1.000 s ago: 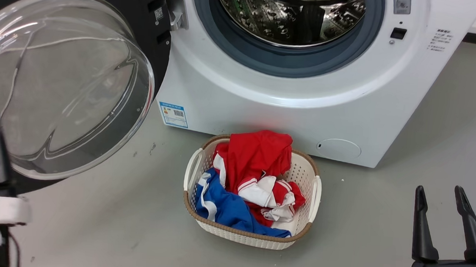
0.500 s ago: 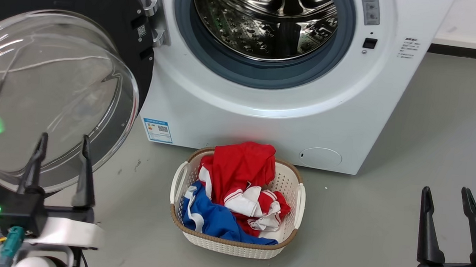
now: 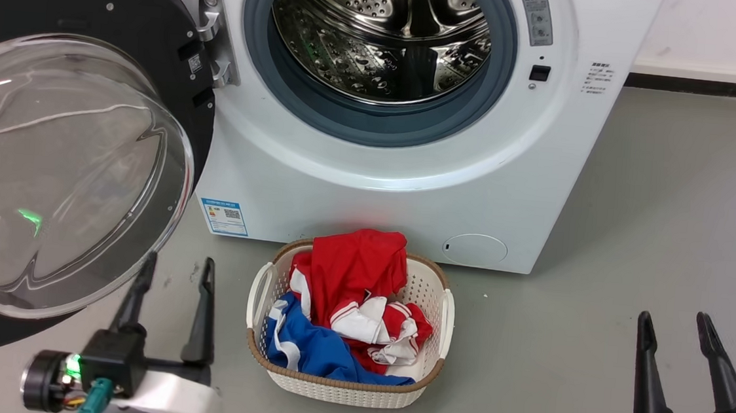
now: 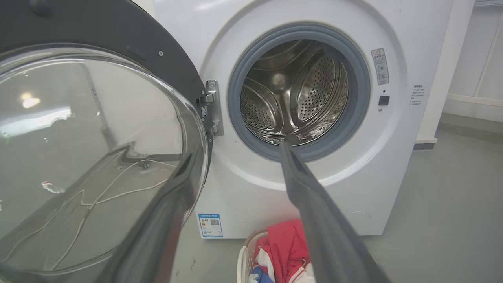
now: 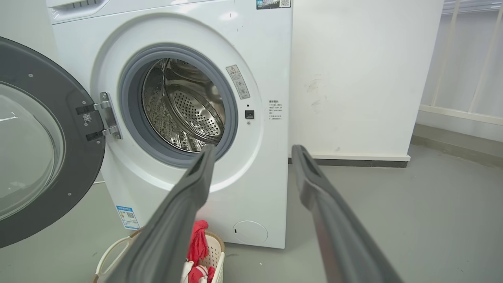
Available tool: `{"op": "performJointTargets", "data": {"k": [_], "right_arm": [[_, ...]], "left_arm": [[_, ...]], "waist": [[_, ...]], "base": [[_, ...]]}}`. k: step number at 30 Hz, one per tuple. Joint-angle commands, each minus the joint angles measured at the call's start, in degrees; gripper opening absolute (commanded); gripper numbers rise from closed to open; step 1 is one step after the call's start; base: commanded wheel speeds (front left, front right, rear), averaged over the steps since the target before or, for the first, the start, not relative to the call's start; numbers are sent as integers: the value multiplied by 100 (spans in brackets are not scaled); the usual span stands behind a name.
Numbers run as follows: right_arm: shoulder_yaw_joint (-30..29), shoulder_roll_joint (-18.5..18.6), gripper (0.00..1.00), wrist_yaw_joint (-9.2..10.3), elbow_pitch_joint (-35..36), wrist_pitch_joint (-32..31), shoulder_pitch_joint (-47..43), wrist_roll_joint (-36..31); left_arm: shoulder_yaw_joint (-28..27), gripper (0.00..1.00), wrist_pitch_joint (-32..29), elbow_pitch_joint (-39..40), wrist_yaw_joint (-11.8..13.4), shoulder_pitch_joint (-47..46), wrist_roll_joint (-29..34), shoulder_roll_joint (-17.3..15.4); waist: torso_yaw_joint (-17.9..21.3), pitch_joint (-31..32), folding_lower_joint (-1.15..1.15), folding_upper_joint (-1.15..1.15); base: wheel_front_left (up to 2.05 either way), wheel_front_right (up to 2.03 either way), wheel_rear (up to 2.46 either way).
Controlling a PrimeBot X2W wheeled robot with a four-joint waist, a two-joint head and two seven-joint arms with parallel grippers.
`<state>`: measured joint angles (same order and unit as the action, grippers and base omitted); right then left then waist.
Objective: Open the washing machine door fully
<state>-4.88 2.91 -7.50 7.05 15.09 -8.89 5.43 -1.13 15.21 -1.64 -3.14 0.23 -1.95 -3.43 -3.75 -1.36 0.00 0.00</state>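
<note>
The washing machine [image 3: 375,194] is a white front-loader whose steel drum [image 3: 381,37] stands uncovered. Its glossy black washing machine door [image 3: 62,169], with a clear glass dome, is swung out to the left on a metal hinge bracket [image 3: 213,40]. My left gripper [image 3: 180,259] is open and holds nothing; it hovers just below the dome's lower right edge, apart from it. In the left wrist view the door [image 4: 90,149] is on the left beside my left gripper [image 4: 239,150]. My right gripper [image 3: 674,316] is open over the floor at lower right. The right wrist view shows the door [image 5: 35,157], the machine [image 5: 255,188] and my right gripper [image 5: 254,148].
A cream laundry basket [image 3: 341,383] with red, white and blue clothes [image 3: 349,284] sits on the grey floor right in front of the machine, between my grippers. A white wall [image 5: 353,78] stands to the right of the machine.
The head camera has shifted, so the machine sits lower and further left in the picture. My left gripper has come away from the door glass, moving right to below the dome's edge.
</note>
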Motion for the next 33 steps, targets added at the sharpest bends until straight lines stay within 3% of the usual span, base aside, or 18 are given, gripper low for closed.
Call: {"op": "performJointTargets", "data": {"k": [1,33], "right_arm": [[23,-7,100,1,-33,10,-73,50],[68,-7,100,1,-270,10,-241,206]], "left_arm": [[63,100,-11,-52,39,114,-18,15],[282,100,-11,-401,262,300,80,17]], "waist": [[19,17,0,0],[27,122,0,0]], "base": [[0,0,0],[0,0,0]]}}
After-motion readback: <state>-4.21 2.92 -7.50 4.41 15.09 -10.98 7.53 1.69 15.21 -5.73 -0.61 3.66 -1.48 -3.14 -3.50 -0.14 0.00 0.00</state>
